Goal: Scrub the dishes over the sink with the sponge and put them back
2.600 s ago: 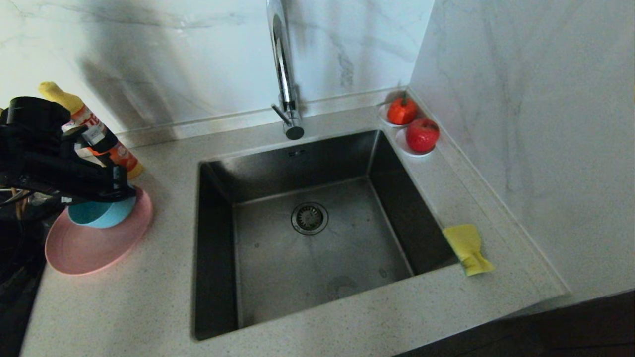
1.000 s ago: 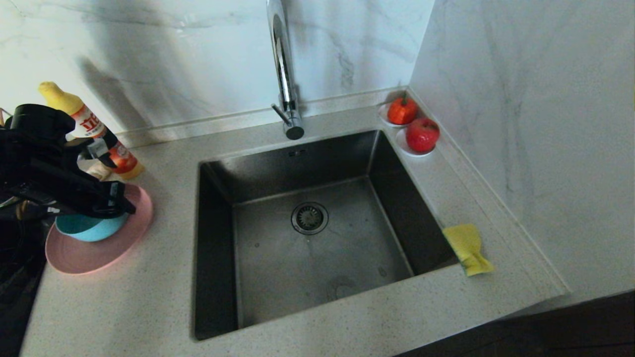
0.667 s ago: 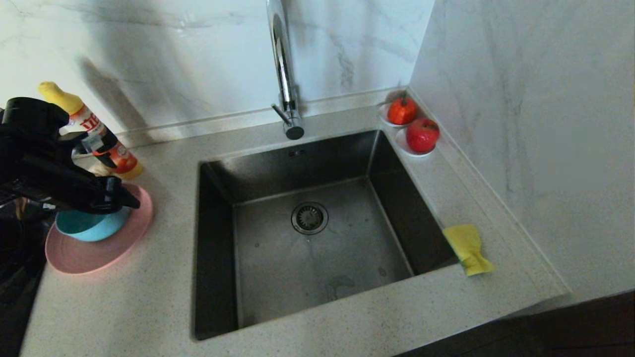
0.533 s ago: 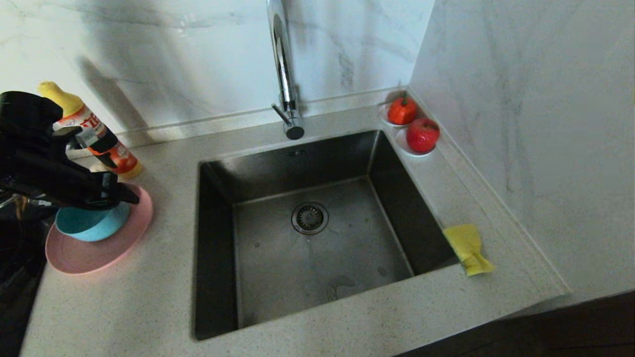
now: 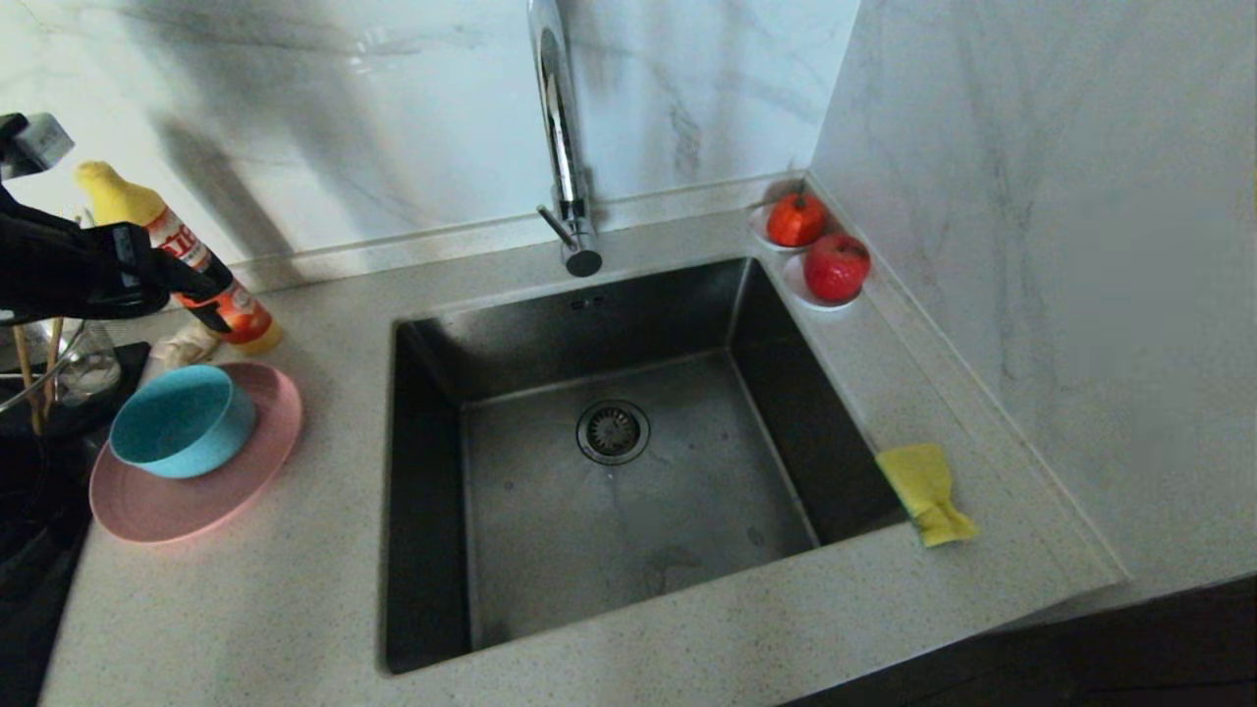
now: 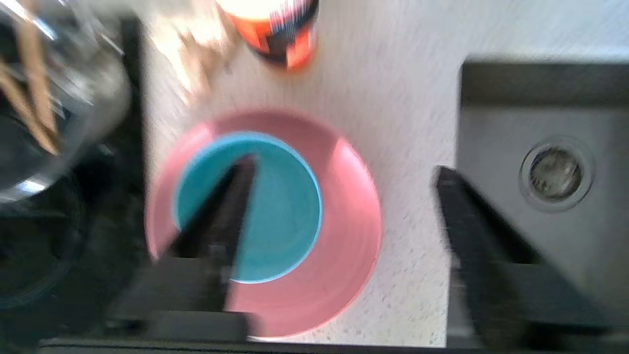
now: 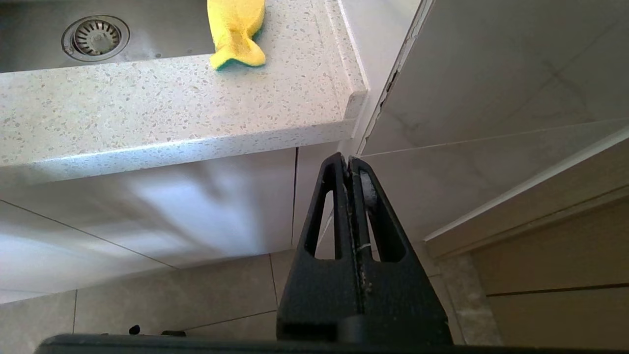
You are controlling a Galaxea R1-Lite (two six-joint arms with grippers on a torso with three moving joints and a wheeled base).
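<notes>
Dishes: teal bowl [image 5: 182,420] sits in pink plate [image 5: 226,491] at 9 o'clock of sink [image 5: 609,462]; sponge [image 5: 925,491] on the rim at 4. Left gripper [image 6: 339,172] wide open, empty, above the bowl; earlier it was down on it, now risen clear. Right gripper [image 7: 350,169] shut, parked higher than the counter. Risk: reaching past, I clip the bottle [image 5: 196,275] at 12 of the plate.

You are looking at one pink plate [image 5: 177,501], one teal-blue bowl [image 5: 177,422], one yellow sponge [image 5: 925,491], one sink [image 5: 609,471] with one chrome faucet [image 5: 562,137], two red fruits [image 5: 795,220] [image 5: 837,267] sitting on two white saucers, one detergent bottle [image 5: 187,265], and two chopsticks [image 5: 29,378] standing in one glass container [image 5: 83,368].
</notes>
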